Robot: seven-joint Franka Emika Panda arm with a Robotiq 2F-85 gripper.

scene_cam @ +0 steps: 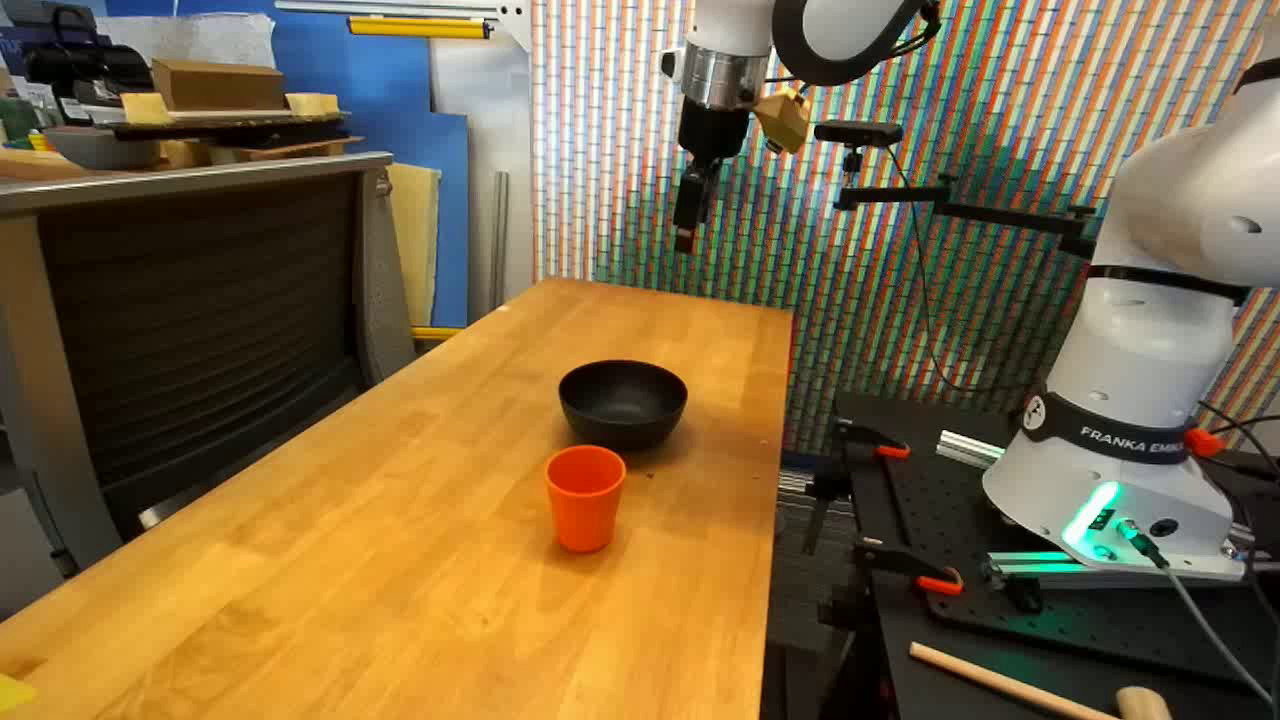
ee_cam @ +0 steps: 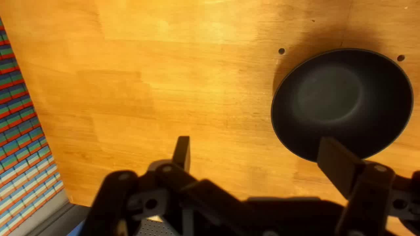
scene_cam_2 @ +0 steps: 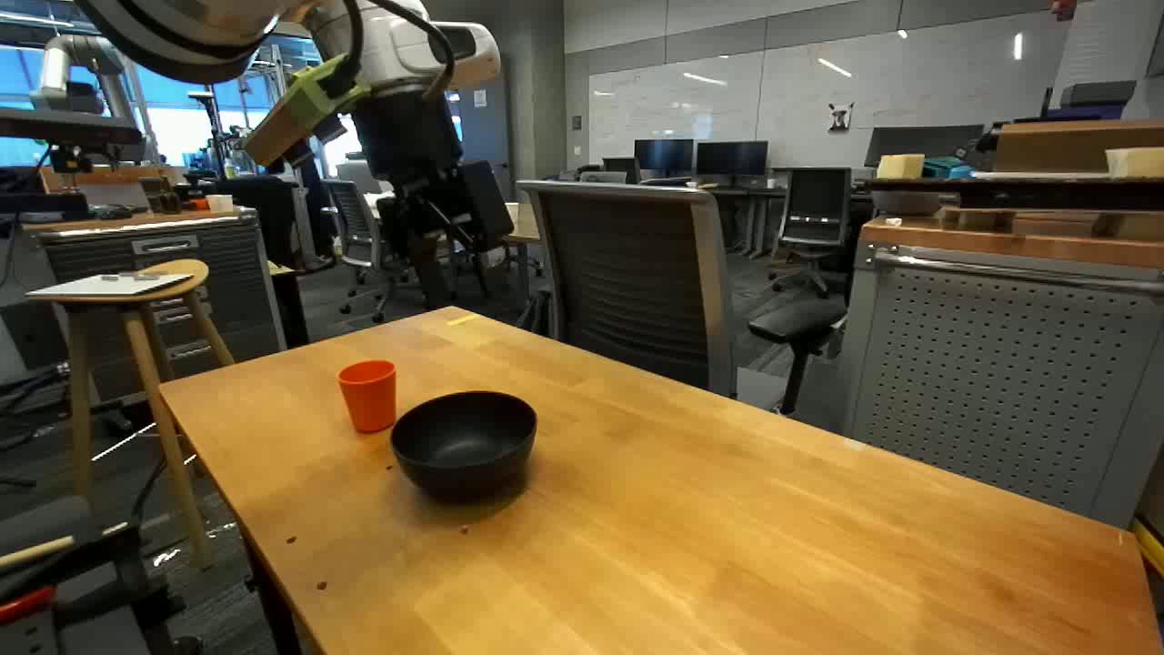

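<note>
the black bowl (ee_cam: 343, 95) stands upright on the worktop (scene_cam: 400, 560), mouth up, with the orange cup (scene_cam: 586, 505) near it, upright too; whether the two touch, i cannot tell. the fingers (ee_cam: 338, 167) hang above the worktop, spread wide, with nothing between them; in the wrist view one tip crosses the bowl's rim to the eye, but both exterior views show them well apart from it. the bowl's matte, even finish suggests a stiff wall, perhaps plastic or ceramic; the views do not settle which, so i would treat its weight as moderate and its edge as possibly brittle. it looks too broad to span from side to side, so the rim is the natural hold: one finger inside, one outside, pressed firmly but gently, since the curved, sloping wall could slip and a one-sided lift would likely make it tilt. the cup looks like thin, light plastic, rather smooth, and easily knocked over. its narrower body should fit between the fingers, best taken across the middle, where the flare toward the lip should keep it from slipping down.
</note>
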